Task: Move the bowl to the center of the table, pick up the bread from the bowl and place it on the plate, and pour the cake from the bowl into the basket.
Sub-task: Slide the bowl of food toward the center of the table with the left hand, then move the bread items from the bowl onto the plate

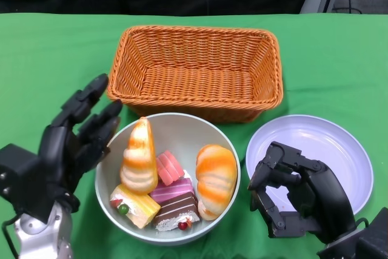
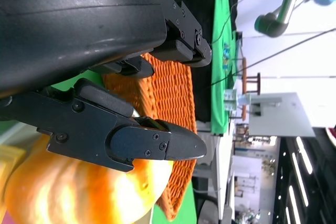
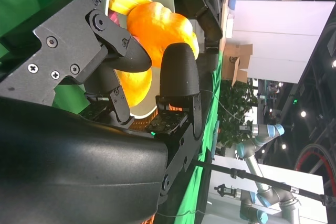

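Across the whole bench (image 1: 339, 59) lies a green cloth, with a dark backdrop along its far edge. Behind it, in the wrist views, a workshop room appears: white panels, overhead lights and other robot arms (image 3: 262, 129) on stands.

Just beyond the fingers of the left hand stands the wicker basket (image 1: 197, 71), orange-brown, rectangular, nothing in it. Between the two hands sits the grey bowl (image 1: 176, 128), its far rim just beside the basket's near wall. Inside the bowl are two orange-and-cream bread pieces: a cone-shaped bread (image 1: 139, 156) on the side of the left fingers and a rounded bread (image 1: 215, 179) on the side of the right fingers. Between them lie cake pieces: a pink cake slice (image 1: 170, 168), a chocolate cake slice (image 1: 174, 210) and a yellow cake slice (image 1: 133, 205) topped with berries.

Left hand (image 1: 70, 147): fingers (image 1: 91, 92) spread apart and extended, holding nothing, beside the bowl's rim; contact with the rim cannot be told. Right hand (image 1: 297, 195): fingers (image 1: 270, 165) curled partly inward with nothing between them, over the near part of the white plate (image 1: 339, 144), which bears nothing else. In the right wrist view the rounded bread shows just past these fingers, apart from them.
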`<state>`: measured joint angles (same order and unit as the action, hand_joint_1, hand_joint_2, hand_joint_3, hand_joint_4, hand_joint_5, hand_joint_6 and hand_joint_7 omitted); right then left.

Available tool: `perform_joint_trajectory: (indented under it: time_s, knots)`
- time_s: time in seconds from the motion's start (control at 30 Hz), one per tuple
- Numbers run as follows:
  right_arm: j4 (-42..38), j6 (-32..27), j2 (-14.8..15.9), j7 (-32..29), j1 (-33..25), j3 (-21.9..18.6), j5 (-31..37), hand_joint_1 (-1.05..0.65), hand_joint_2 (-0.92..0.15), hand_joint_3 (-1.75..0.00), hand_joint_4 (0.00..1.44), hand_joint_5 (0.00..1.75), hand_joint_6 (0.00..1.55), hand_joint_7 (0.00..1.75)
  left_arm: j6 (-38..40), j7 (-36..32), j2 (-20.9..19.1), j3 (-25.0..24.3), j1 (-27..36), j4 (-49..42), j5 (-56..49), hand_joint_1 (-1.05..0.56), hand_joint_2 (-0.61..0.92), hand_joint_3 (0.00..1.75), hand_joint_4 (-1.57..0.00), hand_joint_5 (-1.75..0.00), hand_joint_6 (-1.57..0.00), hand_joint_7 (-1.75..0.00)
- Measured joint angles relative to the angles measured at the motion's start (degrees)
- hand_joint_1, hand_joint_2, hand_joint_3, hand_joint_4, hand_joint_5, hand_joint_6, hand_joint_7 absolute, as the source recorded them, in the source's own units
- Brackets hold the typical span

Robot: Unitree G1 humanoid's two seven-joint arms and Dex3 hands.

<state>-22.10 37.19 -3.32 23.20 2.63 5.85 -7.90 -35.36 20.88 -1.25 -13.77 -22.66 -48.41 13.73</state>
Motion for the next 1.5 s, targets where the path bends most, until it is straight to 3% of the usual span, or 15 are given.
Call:
perform_joint_trajectory:
  time_s: [0.23, 0.4, 0.5, 0.6, 0.73, 0.83, 0.9, 0.97, 1.03, 1.13, 1.23, 1.37, 1.5]
  knots:
    - [-0.5, 0.3, 0.1, 0.1, 0.3, -0.1, 0.0, -0.04, -0.44, -1.24, 0.76, 1.69, 0.65, 1.44, -5.0, -0.8, -1.6, -2.1, -1.5, -0.1, -0.1, -0.62, 0.92, 0.21, -0.61, -0.06, -0.57, -0.05]
    - [-0.8, 0.9, 0.5, 0.1, 0.6, -0.4, 0.0, -0.04, -0.42, -1.26, 0.77, 1.69, 0.65, 1.44, -7.5, -3.2, -3.0, -2.9, -3.2, -2.5, -0.9, -0.28, 0.92, 0.16, -0.97, -0.16, -0.93, -0.10]
    - [-0.7, 1.0, 0.6, 0.1, 0.6, -0.4, 0.0, -0.03, -0.43, -1.25, 0.75, 1.66, 0.64, 1.42, -9.7, -3.8, -4.6, -3.0, -4.9, -5.5, -1.8, -0.15, 0.92, 0.22, -1.13, -0.21, -1.09, -0.12]
    - [0.5, 1.0, 1.1, 0.2, 0.5, -0.4, 0.0, -0.04, -0.44, -1.19, 0.76, 1.60, 0.67, 1.33, -10.5, -3.0, -5.5, -3.2, -6.0, -7.4, -1.4, -0.13, 0.92, 0.24, -1.21, -0.26, -1.18, -0.13]
    - [5.1, 1.5, 2.7, -1.4, -0.2, -0.4, 3.1, -0.12, -0.43, -1.08, 0.78, 1.43, 0.73, 1.12, -11.5, 0.3, -6.5, -3.1, -6.3, -8.9, -0.8, -0.09, 0.92, 0.31, -1.01, -0.86, -1.28, -0.10]
    - [11.2, 1.7, 5.3, -3.0, -0.7, -0.4, 8.0, -0.16, -0.50, -0.87, 0.75, 1.30, 0.78, 0.90, -12.3, 2.4, -7.0, -3.1, -6.7, -9.8, -0.4, -0.08, 0.92, 0.33, -0.91, -1.10, -1.29, -0.12]
    - [15.2, 1.7, 7.1, -3.4, -0.7, -0.4, 9.7, -0.15, -0.54, -0.74, 0.72, 1.25, 0.79, 0.78, -12.5, 3.0, -7.2, -3.2, -7.4, -10.8, -0.3, -0.08, 0.92, 0.34, -0.89, -1.16, -1.29, -0.12]
    - [19.7, 1.1, 9.2, -3.4, -0.6, -0.4, 11.2, -0.15, -0.64, -0.49, 0.70, 1.17, 0.81, 0.61, -12.5, 3.3, -7.5, -3.2, -7.9, -11.9, -0.3, -0.09, 0.92, 0.33, -0.88, -1.21, -1.29, -0.14]
    - [24.4, -0.1, 11.8, -3.1, -0.1, -0.6, 12.0, -0.20, -0.75, -0.22, 0.70, 0.99, 0.83, 0.45, -12.6, 3.1, -7.8, -3.1, -8.1, -12.7, -0.8, -0.11, 0.92, 0.33, -0.86, -1.24, -1.28, -0.15]
    - [28.1, 0.4, 15.0, -2.8, 2.0, -1.1, 14.1, -0.31, -0.81, -0.04, 0.73, 0.76, 0.85, 0.31, -12.7, 2.1, -8.1, -2.6, -8.2, -13.8, -2.6, -0.11, 0.92, 0.34, -0.84, -1.28, -1.25, -0.22]
    - [29.8, 1.4, 17.0, -3.0, 4.9, -1.2, 17.0, -0.37, -0.81, -0.01, 0.78, 0.61, 0.87, 0.23, -12.9, 0.9, -8.1, -2.3, -8.2, -14.4, -3.6, -0.10, 0.92, 0.35, -0.82, -1.30, -1.06, -0.58]
    - [29.9, 2.3, 17.7, -4.1, 7.7, -0.9, 20.6, -0.39, -0.77, 0.00, 0.87, 0.37, 0.89, 0.11, -13.2, 0.4, -8.2, -2.3, -8.3, -15.1, -4.1, -0.10, 0.92, 0.35, -0.82, -1.30, -1.02, -0.66]
    - [26.5, 5.2, 17.8, -5.9, 13.8, 0.4, 25.5, -0.43, -0.75, 0.00, 0.88, 0.29, 0.90, 0.07, -13.2, 0.6, -8.0, -2.5, -8.7, -15.6, -4.0, -0.11, 0.92, 0.34, -0.83, -1.31, -1.01, -0.67]
